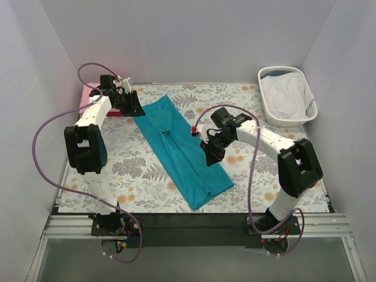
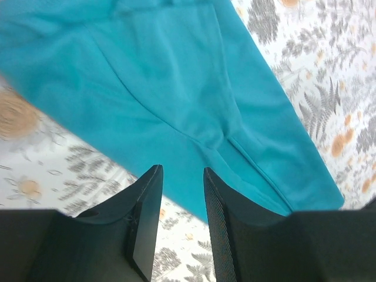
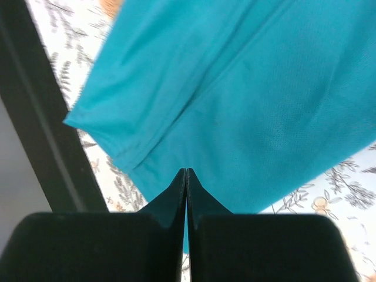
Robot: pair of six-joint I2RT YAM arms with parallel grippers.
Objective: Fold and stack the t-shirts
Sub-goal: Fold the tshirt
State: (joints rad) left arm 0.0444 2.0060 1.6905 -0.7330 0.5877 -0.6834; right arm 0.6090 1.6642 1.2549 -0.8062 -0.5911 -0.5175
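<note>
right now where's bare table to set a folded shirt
Two bare patches: near left, between the teal t-shirt and the left arm, and far middle, between that shirt and the laundry basket. Crowded: the centre, where the right arm overhangs the shirt, and the far-left corner with the pink t-shirt.

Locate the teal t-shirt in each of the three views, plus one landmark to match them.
Top external: the teal t-shirt lies as a long diagonal strip across the middle of the picture, upper left to lower right.
Left wrist: the teal t-shirt fills the upper part of the picture.
Right wrist: the teal t-shirt fills the middle and upper right, one corner pointing left.
Shared landmark: the floral tablecloth shows beside the shirt in all three views.
</note>
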